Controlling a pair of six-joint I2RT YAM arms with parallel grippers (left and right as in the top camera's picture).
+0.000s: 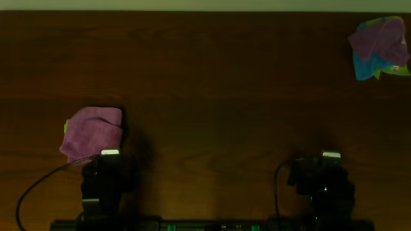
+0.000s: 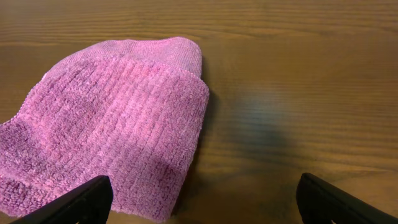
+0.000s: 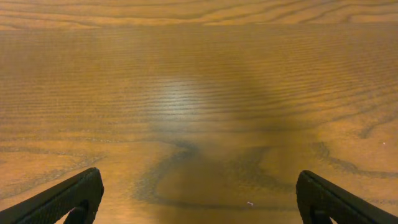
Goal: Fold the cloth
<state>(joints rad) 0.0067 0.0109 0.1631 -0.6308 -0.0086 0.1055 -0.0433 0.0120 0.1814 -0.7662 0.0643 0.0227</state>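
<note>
Left gripper [image 1: 108, 160] [image 2: 205, 205]: jaws spread wide, not clamped on anything. Only the two dark fingertips [image 2: 78, 200] show at the bottom corners of the left wrist view.

The cloth [image 1: 93, 133] [image 2: 106, 137] lies flat on the table [image 1: 212, 83], just ahead of the left gripper and off to its left side. Its near edge runs under or right beside the left fingertip, and I can't tell if they touch. The right fingertip is over bare wood, apart from the cloth.

Cloth material: soft purple-magenta terry, ribbed pile in fine rows, fuzzy surface. Shape: rough rectangle with rounded corners. It is doubled over, an upper layer on a lower one that sticks out past its far edge as a smoother band. The right edge is thick and casts a shadow on the wood.

Table: dark brown wood with wavy grain and a slight sheen.

Right gripper [image 1: 324, 168] [image 3: 199, 205]: well apart to the right of the left gripper. Its jaws are also wide apart, with dark fingertips over bare wood grain.

Cloth pile [image 1: 380, 48]: far to the right of the left gripper and well beyond it, at the table's back edge. It is a crumpled heap, purple on top with bright blue and yellow-green under it.
</note>
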